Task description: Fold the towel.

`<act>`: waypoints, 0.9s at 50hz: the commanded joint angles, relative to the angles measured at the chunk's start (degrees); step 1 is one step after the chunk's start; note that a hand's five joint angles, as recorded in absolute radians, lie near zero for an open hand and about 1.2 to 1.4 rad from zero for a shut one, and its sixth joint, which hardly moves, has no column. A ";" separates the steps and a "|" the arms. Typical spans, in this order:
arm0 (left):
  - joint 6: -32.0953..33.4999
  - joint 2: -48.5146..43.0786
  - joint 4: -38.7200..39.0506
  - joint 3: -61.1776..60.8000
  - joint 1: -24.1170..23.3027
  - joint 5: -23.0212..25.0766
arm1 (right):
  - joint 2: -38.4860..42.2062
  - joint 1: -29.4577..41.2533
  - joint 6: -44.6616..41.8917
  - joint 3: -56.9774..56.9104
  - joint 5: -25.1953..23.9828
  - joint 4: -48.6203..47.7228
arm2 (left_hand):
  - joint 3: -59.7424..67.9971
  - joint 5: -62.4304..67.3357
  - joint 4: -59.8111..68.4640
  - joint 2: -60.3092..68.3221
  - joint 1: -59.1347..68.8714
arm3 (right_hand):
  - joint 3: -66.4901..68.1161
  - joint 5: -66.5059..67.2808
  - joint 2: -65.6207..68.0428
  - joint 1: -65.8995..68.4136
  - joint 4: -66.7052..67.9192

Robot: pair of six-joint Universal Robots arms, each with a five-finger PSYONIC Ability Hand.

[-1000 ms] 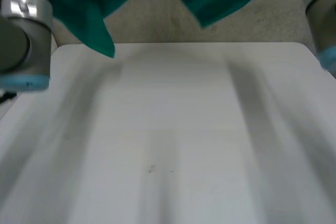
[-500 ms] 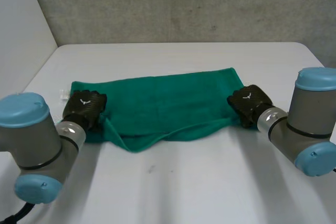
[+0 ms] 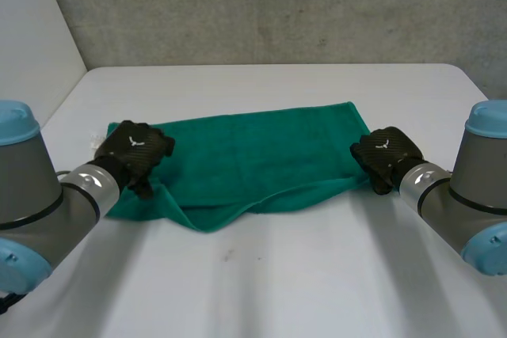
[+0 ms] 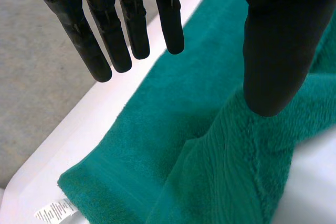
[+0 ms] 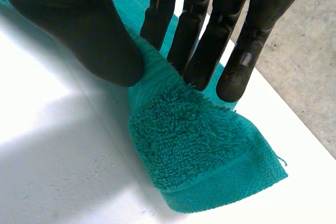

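A dark green terry towel (image 3: 253,156) lies flat across the middle of the white table (image 3: 317,275), folded over on itself into a long band. Its near edge sags into a loose flap that hangs crooked.

The black left hand (image 3: 133,152) sits over the towel's left end. In the left wrist view its fingers (image 4: 105,35) are straight and spread well away from the thumb (image 4: 278,51), all clear above the cloth (image 4: 173,129) and holding nothing. A small white printed label (image 4: 55,211) sticks out from the towel's corner well away from the fingertips.

The black right hand (image 3: 384,154) is at the towel's right end. In the right wrist view, a raised ridge of the looped cloth (image 5: 194,150) stands between its thumb (image 5: 79,30) and its straight fingers (image 5: 205,40), pinched from both sides, while the towel's corner lies on the table past the fingertips.

A rough grey wall (image 3: 277,5) stands beyond the towel, behind the table's far edge.
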 commanded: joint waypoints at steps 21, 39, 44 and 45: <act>7.48 -8.81 -11.76 8.15 0.86 0.77 | 0.53 -0.29 -0.46 -1.43 0.53 0.68 | 36.64 37.44 37.52 37.17 36.85 | 12.41 13.03 12.33 24.27 11.66; 7.48 -6.00 -11.50 7.18 3.50 0.77 | 0.27 -0.20 -0.46 -1.96 0.53 2.61 | 7.40 8.20 8.27 7.93 7.61 | 12.41 13.03 12.33 24.27 11.66; 7.39 -6.35 -11.41 6.13 3.32 0.94 | 0.44 -0.20 -0.55 -2.05 0.53 2.61 | 9.25 10.05 10.13 9.78 9.46 | 12.41 13.03 12.33 24.27 11.66; 7.39 -6.52 -11.41 6.13 3.32 1.03 | 0.44 -0.20 -0.55 -2.05 0.53 2.61 | 9.25 10.05 10.13 9.78 9.46 | 12.41 13.03 12.33 24.27 11.66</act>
